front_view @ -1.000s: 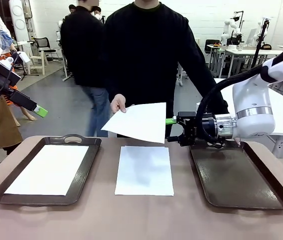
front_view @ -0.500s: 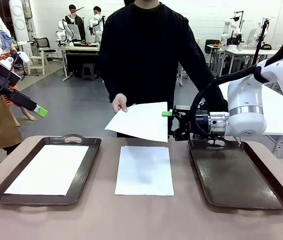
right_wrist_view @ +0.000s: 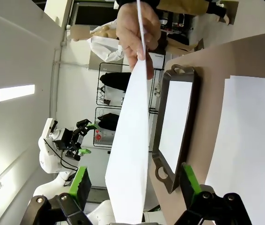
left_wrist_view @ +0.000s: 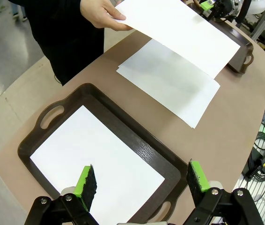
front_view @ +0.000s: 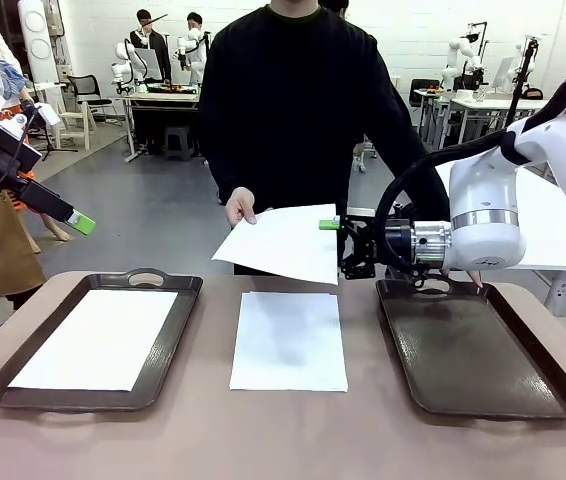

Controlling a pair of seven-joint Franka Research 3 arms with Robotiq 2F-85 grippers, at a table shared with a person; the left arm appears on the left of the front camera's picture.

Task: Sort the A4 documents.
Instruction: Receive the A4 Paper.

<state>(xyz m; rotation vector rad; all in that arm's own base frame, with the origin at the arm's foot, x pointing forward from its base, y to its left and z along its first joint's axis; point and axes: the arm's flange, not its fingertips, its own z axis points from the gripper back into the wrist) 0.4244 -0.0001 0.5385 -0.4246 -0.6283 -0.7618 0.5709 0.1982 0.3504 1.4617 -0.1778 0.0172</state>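
A4 docs: held sheet [front_view: 281, 242] in person's hand [front_view: 238, 207], its edge between fingers of my R gripper [front_view: 337, 248], spread apart; small stack of sheets flat mid-table [front_view: 283, 430]; another sheet [front_view: 98, 338] in L tray [front_view: 185, 300], my L gripper [left_wrist_view: 142, 178] above, fingers apart.

You're in a lab hall: well past the person in front of you stand a work table [front_view: 163, 97] (people busy at it), a rolling chair [front_view: 85, 90], white brick walls [front_view: 403, 40] and a grey floor [front_view: 143, 205].
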